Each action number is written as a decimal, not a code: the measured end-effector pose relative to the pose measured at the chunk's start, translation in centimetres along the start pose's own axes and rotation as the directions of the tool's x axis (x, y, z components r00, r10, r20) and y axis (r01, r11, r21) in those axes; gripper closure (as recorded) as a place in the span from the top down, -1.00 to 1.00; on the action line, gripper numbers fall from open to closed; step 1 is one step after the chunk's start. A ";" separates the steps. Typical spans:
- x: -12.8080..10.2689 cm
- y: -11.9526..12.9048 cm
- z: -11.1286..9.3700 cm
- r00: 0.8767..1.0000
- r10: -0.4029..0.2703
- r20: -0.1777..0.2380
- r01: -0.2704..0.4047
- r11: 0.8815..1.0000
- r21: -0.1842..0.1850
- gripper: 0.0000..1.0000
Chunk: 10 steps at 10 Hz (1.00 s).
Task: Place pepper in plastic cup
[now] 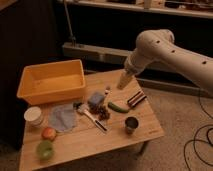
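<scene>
The slim green pepper [118, 106] lies on the wooden table [75, 142] right of centre, next to a dark striped packet [135, 99]. The light-green plastic cup [44, 149] stands near the table's front left corner, just in front of a round red-orange fruit [48, 133]. My gripper [121, 83] hangs from the white arm above the table's back right part, a little behind and above the pepper, and is not touching it.
A yellow bin [51, 81] sits at the back left. A white cup [34, 115], a blue cloth [62, 118], a blue-grey object [96, 99], a utensil [92, 118] and a dark metal cup [131, 123] stand on the table. Cables lie on the floor at right.
</scene>
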 end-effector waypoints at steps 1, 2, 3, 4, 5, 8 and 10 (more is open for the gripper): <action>0.5 0.0 0.9 1.000 0.006 -0.012 -0.006 1.000 0.002 0.60; 0.7 0.3 2.0 1.000 0.008 -0.019 -0.008 1.000 -0.001 0.60; 1.0 0.6 3.2 1.000 0.010 -0.025 -0.011 1.000 -0.007 0.60; 1.8 1.1 5.5 0.999 0.019 -0.035 -0.019 1.000 -0.020 0.60; 2.4 1.3 6.8 0.999 0.023 -0.042 -0.024 0.999 -0.027 0.60; 4.2 2.2 11.5 0.998 0.039 -0.045 -0.042 0.997 -0.063 0.60; 5.1 2.3 13.8 0.999 0.034 -0.041 -0.037 0.995 -0.091 0.60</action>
